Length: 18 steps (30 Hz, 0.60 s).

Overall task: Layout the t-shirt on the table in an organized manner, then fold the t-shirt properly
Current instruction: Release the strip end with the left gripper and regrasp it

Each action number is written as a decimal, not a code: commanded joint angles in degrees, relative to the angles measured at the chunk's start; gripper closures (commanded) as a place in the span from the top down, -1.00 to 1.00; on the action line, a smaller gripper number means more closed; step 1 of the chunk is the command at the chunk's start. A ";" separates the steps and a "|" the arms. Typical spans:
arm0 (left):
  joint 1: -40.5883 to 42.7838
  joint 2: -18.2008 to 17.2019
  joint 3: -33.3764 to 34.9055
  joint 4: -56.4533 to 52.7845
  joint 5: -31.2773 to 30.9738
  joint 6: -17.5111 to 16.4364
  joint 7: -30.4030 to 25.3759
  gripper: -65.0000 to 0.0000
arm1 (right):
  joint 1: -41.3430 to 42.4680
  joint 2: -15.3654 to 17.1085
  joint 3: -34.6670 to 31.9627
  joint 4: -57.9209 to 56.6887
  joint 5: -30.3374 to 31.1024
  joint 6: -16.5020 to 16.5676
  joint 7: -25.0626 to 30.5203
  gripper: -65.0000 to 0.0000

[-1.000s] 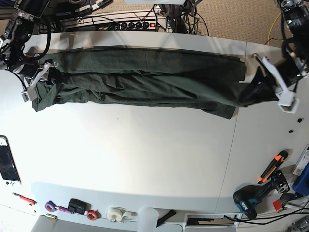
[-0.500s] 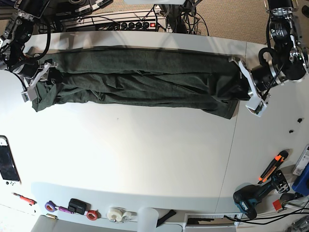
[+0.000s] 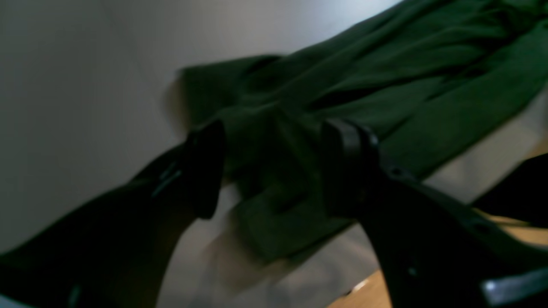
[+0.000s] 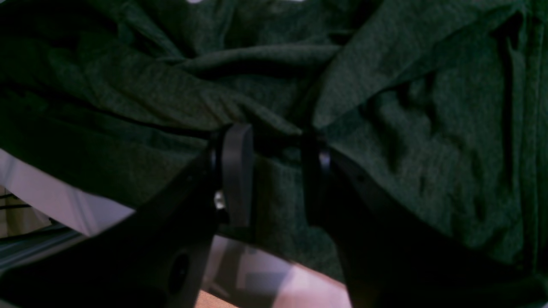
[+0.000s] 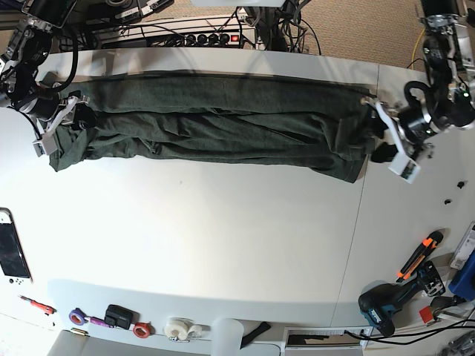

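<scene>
The dark green t-shirt [image 5: 223, 122] lies stretched in a long wrinkled band across the far part of the white table [image 5: 223, 237]. My left gripper [image 5: 380, 137] stands open at the shirt's right end; in the left wrist view its fingers [image 3: 205, 167] are spread wide over the rumpled t-shirt [image 3: 385, 85] with no cloth pinched. My right gripper [image 5: 65, 119] is at the shirt's left end. In the right wrist view the right gripper [image 4: 276, 175] is part open over a bunched fold of the t-shirt [image 4: 428, 128].
A thin seam [image 5: 364, 222] crosses the table on the right. A drill [image 5: 386, 305] and an orange cutter [image 5: 420, 256] lie at the near right. A handheld device [image 5: 11, 252] rests at the left edge, tape rolls [image 5: 178, 328] along the near edge, a power strip [image 5: 200, 38] behind.
The left gripper came down with the shirt's right end, then opened and let it go. That end now lies slack on the table. The right gripper has not moved.
</scene>
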 commanded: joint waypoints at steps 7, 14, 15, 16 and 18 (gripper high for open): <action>3.93 -3.45 -4.42 -6.05 -5.99 3.82 -1.68 0.10 | 1.33 1.29 4.63 0.94 7.02 0.06 1.46 -0.41; -0.74 -3.45 -4.42 -25.18 -18.99 2.05 2.21 0.10 | 1.29 1.29 8.31 0.94 8.11 0.06 1.29 -0.41; -1.44 -3.45 -4.42 -26.91 -20.17 2.08 2.95 0.10 | 1.29 1.31 8.37 0.94 8.13 0.06 1.33 -0.41; -2.01 -3.45 -4.39 -28.35 -21.05 2.05 3.48 0.10 | 1.29 1.29 8.37 0.94 8.15 0.06 1.33 -0.41; -2.27 -3.45 -4.28 -30.53 -22.75 1.86 4.13 0.10 | 1.29 1.29 8.37 0.94 9.07 0.06 1.31 -0.41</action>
